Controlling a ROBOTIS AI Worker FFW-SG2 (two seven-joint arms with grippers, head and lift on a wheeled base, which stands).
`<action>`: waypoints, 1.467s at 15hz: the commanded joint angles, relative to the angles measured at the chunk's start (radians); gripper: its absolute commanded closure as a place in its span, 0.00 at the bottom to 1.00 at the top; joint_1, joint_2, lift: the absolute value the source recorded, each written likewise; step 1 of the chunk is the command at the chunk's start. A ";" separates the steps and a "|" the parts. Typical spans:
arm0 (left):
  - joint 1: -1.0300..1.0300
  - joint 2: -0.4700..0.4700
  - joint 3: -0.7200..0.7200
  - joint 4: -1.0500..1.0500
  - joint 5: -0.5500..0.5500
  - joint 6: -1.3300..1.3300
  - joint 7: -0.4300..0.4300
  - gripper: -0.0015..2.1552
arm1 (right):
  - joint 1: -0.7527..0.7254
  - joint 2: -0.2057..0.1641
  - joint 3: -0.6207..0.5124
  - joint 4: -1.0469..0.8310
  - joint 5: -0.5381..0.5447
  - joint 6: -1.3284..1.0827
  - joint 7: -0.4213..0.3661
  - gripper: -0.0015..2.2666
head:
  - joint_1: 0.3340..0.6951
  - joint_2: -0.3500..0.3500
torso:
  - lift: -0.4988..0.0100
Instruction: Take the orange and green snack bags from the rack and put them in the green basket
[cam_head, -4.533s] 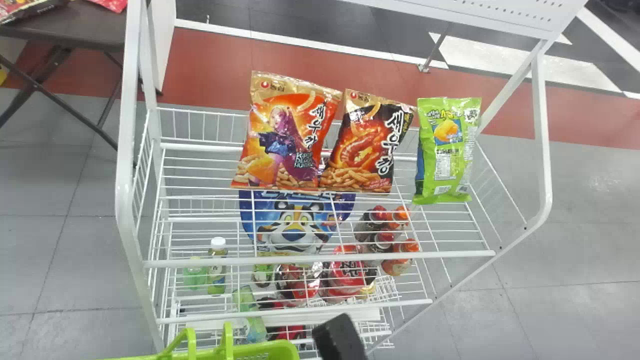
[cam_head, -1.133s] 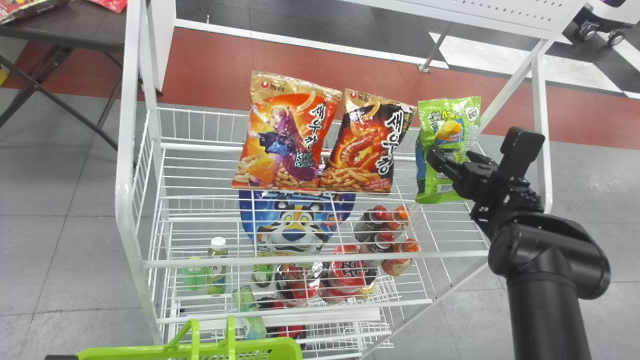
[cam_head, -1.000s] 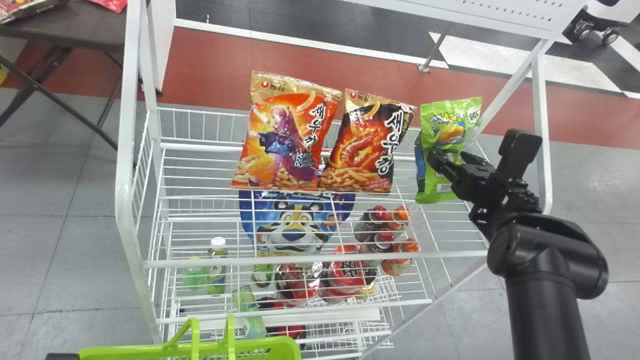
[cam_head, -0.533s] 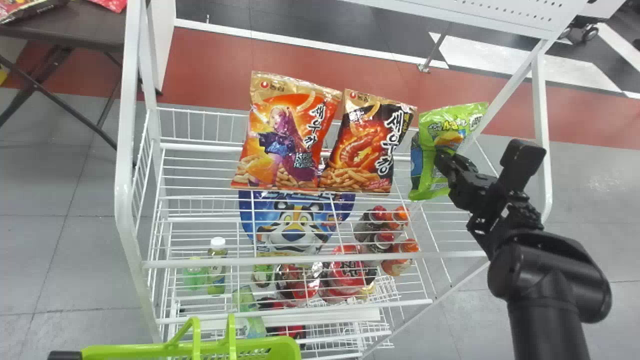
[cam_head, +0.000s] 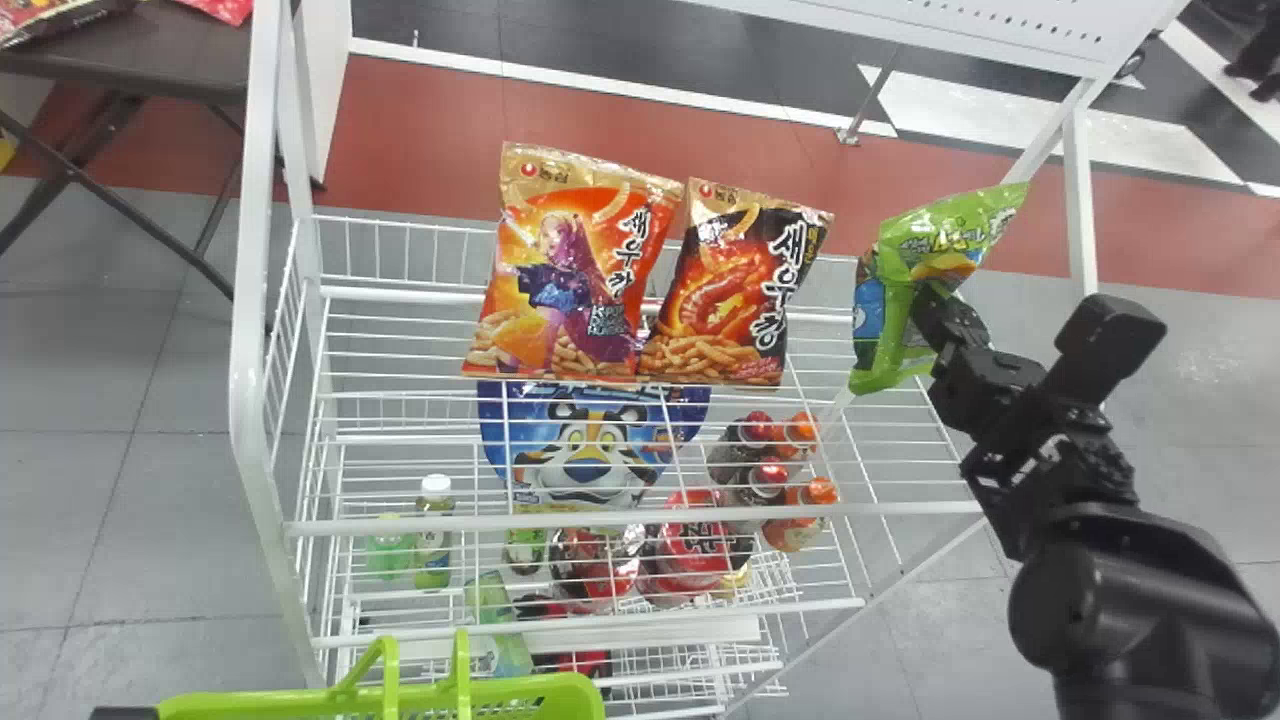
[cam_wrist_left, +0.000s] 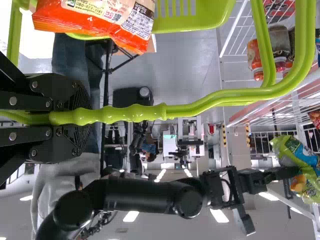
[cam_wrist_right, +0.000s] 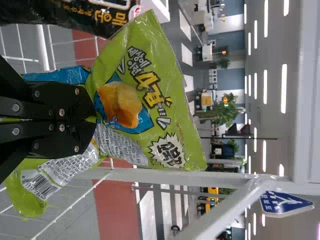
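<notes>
Right pincer (cam_head: 925, 308): holding, clamped on the middle of green snack bag (cam_head: 945, 238). Bag creased at the grip, tilted, over the right end of the rack's (cam_head: 640, 522) top shelf; can't tell if its lower end touches wires. Left pincer (cam_wrist_left: 75, 117): holding too, closed around basket handle (cam_wrist_left: 135, 113). Green basket (cam_head: 545, 686) in front of rack, head view bottom edge, left of center. Orange snack bag (cam_wrist_left: 97, 20) at basket in left wrist view, can't tell how deep it sits. Top shelf, left of green bag: orange character bag (cam_head: 585, 270), then black-orange bag (cam_head: 735, 290), side by side, lower corners meeting. Below, through wires: blue tiger bag (cam_head: 590, 450), bottles. Dark desk (cam_head: 170, 55) upper left, snack packs on top.
</notes>
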 joint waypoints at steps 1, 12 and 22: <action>-0.003 0.000 0.002 -0.002 0.000 0.001 0.002 0.98 | 0.086 0.002 -0.013 -0.137 -0.060 0.045 0.009 0.98 | 1.00 0.00 | 0.98; -0.026 -0.006 0.011 0.010 0.011 0.001 0.008 0.98 | 0.305 0.068 -0.112 -0.492 -0.301 0.634 0.150 0.98 | 1.00 0.00 | 0.98; -0.030 -0.014 0.012 0.022 0.012 0.001 0.012 0.98 | 0.414 0.066 -0.055 -0.588 -0.365 1.094 0.256 0.98 | 1.00 0.00 | 0.98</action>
